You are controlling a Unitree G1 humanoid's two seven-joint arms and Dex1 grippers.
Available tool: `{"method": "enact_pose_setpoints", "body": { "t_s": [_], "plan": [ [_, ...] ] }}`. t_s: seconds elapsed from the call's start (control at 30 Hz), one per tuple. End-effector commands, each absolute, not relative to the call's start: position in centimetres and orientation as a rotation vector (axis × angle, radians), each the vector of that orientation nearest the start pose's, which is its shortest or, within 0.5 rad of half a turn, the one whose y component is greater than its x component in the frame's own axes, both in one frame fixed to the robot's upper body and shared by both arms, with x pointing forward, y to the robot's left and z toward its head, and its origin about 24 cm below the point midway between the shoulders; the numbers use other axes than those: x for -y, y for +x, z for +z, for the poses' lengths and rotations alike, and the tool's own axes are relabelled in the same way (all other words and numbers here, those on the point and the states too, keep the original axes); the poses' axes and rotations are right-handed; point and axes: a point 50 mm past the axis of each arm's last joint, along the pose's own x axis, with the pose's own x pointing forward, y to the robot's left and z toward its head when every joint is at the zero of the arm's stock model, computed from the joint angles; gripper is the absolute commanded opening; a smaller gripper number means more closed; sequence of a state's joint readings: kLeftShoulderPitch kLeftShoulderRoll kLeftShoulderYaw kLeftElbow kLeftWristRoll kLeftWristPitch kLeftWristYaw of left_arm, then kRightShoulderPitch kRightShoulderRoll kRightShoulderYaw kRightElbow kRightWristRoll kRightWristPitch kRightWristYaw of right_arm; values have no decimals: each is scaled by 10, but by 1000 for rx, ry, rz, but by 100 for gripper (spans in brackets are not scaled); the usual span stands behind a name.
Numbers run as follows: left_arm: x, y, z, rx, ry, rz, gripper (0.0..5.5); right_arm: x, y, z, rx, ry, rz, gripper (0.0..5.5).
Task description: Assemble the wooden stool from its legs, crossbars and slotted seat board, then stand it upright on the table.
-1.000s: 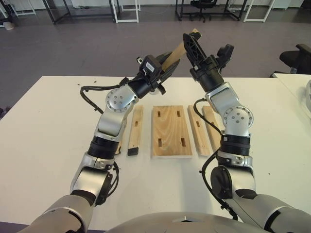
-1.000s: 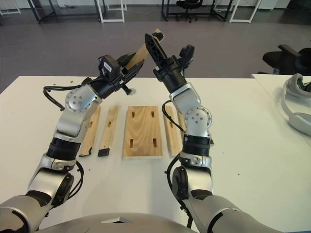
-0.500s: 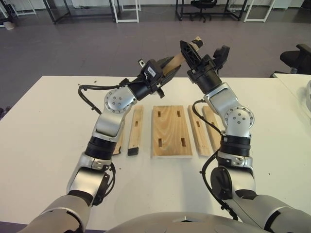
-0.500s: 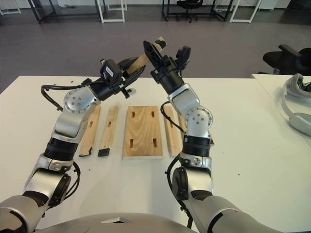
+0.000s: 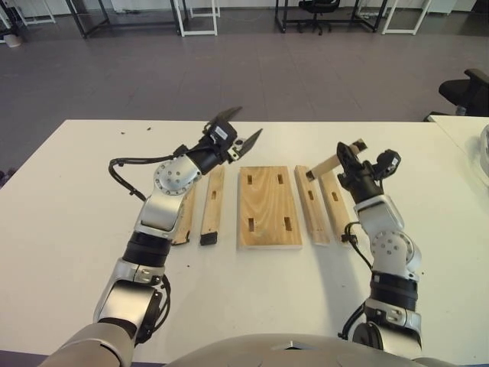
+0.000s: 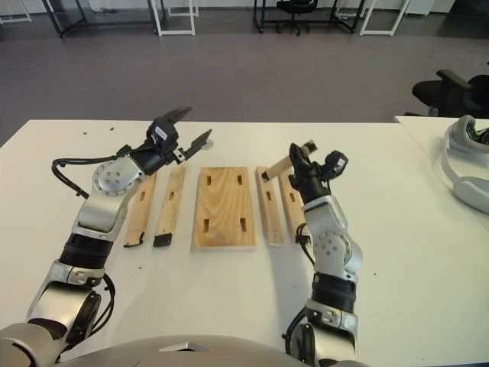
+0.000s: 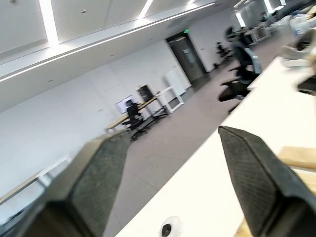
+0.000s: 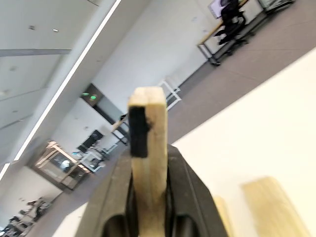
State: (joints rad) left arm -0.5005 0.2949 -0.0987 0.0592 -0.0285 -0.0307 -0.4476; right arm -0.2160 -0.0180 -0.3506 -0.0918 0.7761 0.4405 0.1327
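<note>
Both arms have come down from high above the desk's far edge since a second ago, and the left end effector [image 5: 243,125] has let go of the wooden piece [image 5: 325,164] that the two shared. Its fingers [image 7: 94,182] now stand wide apart with nothing between them, hovering above the far end of the left pair of slats [image 5: 214,200]. The right end effector [image 5: 345,157] is clamped on the wooden piece, gripping it toward its upper end. The piece slants down toward the robot's left, and its lower end hangs just above the far ends of the right pair of slats [image 5: 312,202]. From the right wrist camera, the piece stands squeezed between both fingers and has a dark patch on its tip. The seat board [image 5: 269,205], with four slots, lies flat in the middle of the white desk [image 5: 76,191]. One pair of slats lies on each side, parallel to the board and apart from it.
</note>
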Motion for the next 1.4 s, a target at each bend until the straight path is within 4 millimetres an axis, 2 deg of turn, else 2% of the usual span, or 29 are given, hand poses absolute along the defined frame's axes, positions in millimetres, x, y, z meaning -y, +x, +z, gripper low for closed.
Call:
{"method": "enact_pose_setpoints", "body": {
  "t_s": [0.03,0.17,0.33,0.53,0.73,0.8,0.97,1.17,1.23,1.3,1.4],
  "plan": [
    [-151,328,159,317,232,-411,332,194,277,74,-3,727,48,41],
    [-161,327,148,258,138,-346,332,192,282,65,-8,686,33,41],
    [-166,325,132,191,110,-318,332,184,286,60,2,682,56,41],
    [-167,325,127,170,92,-309,332,182,287,59,11,647,79,41],
    [-168,326,126,165,91,-312,332,186,291,50,-18,534,54,41],
    [-168,326,126,163,91,-312,332,184,291,46,-51,448,76,41],
    [-170,324,124,158,89,-305,332,179,280,18,-190,215,114,41],
    [-171,323,121,148,91,-303,332,182,251,-33,-348,79,154,41],
    [-170,322,121,146,91,-305,332,184,244,-44,-386,47,169,41],
    [-170,322,120,144,92,-305,332,184,250,-36,-348,40,184,41],
    [-169,323,120,144,92,-303,332,183,269,-9,-223,52,192,41]
  ]
}}
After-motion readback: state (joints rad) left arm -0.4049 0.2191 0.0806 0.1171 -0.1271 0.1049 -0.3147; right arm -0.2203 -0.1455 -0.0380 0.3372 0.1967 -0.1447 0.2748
